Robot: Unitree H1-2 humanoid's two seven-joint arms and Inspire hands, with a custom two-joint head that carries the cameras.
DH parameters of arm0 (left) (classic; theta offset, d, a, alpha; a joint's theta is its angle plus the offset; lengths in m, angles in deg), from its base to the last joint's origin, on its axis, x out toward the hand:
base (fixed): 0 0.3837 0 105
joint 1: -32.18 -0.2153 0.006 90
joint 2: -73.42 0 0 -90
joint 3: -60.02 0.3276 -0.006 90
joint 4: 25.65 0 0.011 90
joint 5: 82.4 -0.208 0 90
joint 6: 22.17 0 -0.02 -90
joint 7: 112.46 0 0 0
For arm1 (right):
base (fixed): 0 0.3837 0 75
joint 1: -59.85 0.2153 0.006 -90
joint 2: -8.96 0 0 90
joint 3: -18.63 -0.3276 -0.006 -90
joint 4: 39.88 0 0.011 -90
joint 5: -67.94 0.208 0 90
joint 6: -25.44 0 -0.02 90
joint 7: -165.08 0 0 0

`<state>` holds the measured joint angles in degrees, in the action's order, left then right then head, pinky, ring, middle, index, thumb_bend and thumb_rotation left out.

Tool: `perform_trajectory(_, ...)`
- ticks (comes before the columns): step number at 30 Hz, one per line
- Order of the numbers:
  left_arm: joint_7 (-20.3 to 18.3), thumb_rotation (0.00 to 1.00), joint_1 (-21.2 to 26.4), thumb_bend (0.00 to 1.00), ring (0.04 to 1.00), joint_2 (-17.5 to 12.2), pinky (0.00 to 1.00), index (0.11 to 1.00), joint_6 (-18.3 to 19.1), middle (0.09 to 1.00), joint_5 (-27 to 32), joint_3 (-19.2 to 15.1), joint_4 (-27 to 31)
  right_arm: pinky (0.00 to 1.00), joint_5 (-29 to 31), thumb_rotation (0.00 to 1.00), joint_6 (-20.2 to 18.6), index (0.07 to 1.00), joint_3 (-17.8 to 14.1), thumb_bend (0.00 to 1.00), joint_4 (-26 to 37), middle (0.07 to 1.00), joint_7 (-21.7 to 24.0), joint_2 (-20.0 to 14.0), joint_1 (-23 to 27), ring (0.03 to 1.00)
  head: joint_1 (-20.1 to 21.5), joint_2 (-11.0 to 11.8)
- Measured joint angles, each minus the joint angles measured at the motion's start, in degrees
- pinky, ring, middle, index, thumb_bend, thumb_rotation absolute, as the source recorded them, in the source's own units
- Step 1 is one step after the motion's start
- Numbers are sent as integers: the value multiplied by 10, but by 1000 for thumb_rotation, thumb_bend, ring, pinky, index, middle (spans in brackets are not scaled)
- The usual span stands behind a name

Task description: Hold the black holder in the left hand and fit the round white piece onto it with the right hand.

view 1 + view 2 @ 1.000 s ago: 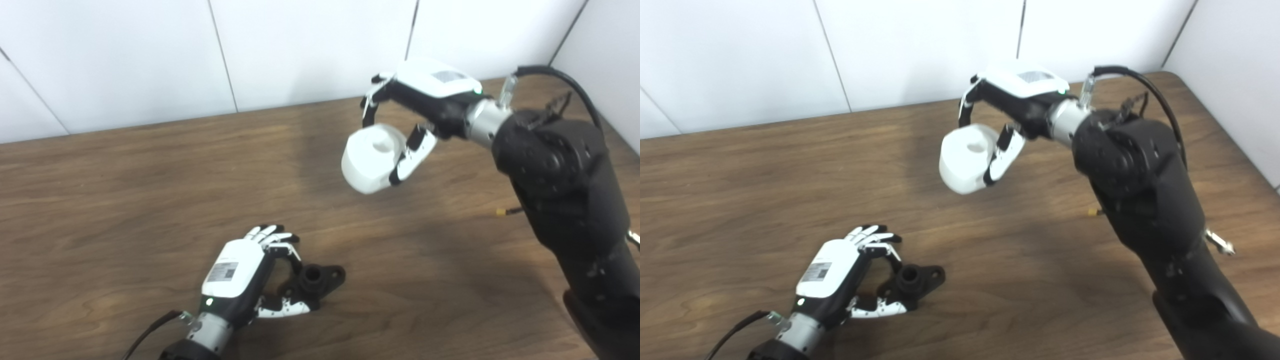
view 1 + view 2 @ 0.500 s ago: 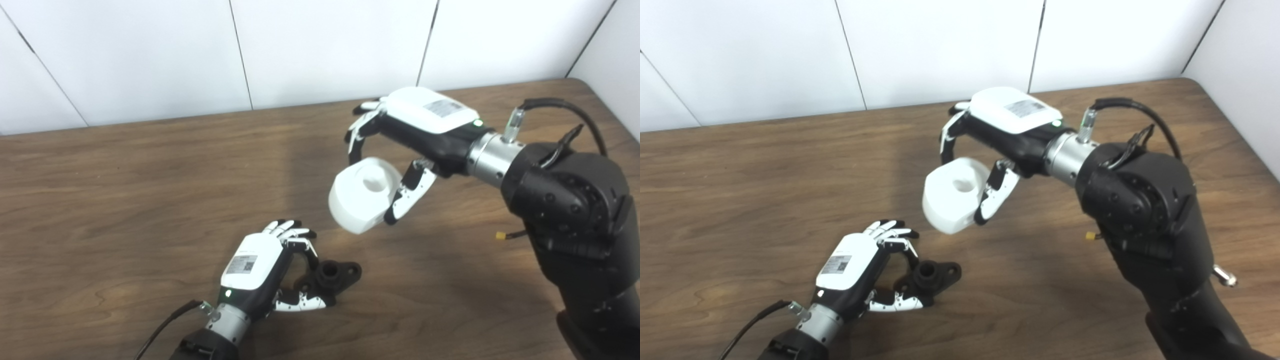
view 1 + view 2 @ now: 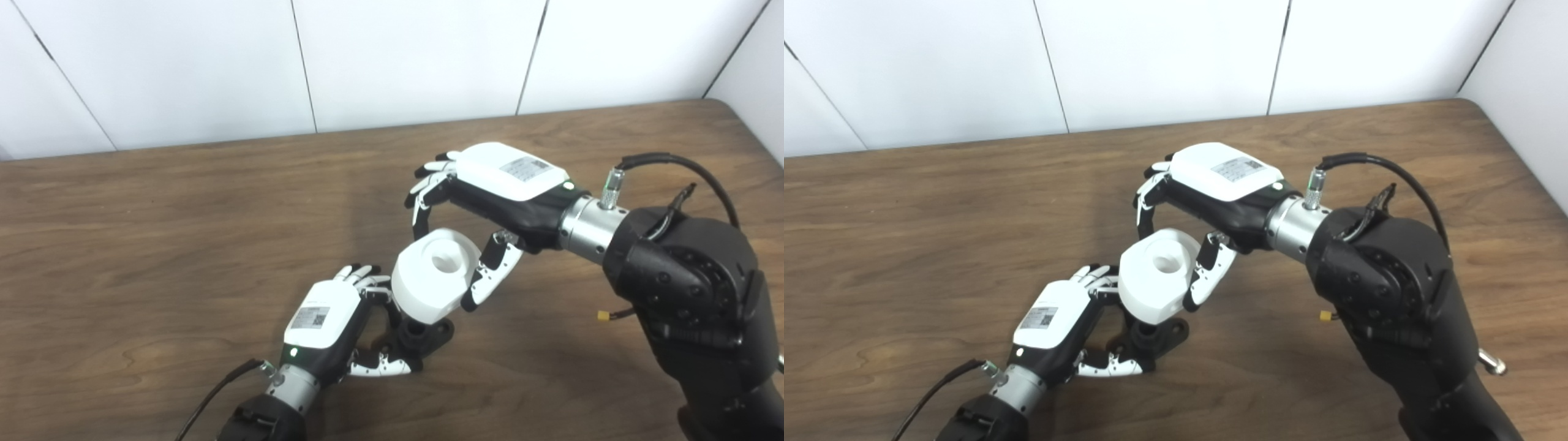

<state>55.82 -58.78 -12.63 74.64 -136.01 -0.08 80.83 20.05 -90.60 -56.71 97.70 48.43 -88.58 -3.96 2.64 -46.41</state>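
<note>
Above the black holder (image 3: 422,335) pinched by the left robot hand (image 3: 331,318), the right robot hand (image 3: 490,196) grips the round white piece (image 3: 433,283).

A brown wooden table (image 3: 153,233) with visible grain is carrying the black holder (image 3: 429,334), which is sitting near its front edge with its flat base on the wood, while a white panelled wall (image 3: 392,55) is standing along the table's far edge.
</note>
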Motion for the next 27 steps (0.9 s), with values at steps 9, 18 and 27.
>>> perform_trajectory(9, 0, 48, 2, 521, 917, 3, 965, 486, 11, 806, -3, 6, 1, 981, 1, 141, 16, 482, 15, 526, -22, 797, 0, 0, -9, 936, -2, -1)
perform_trajectory(18, -1, 48, 3, 521, 919, 2, 965, 486, 12, 807, -4, 8, 1, 945, 2, 138, 22, 482, 21, 526, -23, 793, 0, 0, -24, 936, 2, -5)
perform_trajectory(27, -3, 49, 4, 521, 920, 3, 968, 486, 13, 808, -4, 8, 1, 956, 5, 136, 25, 482, 20, 525, -23, 797, -8, 0, -40, 940, 3, -9)
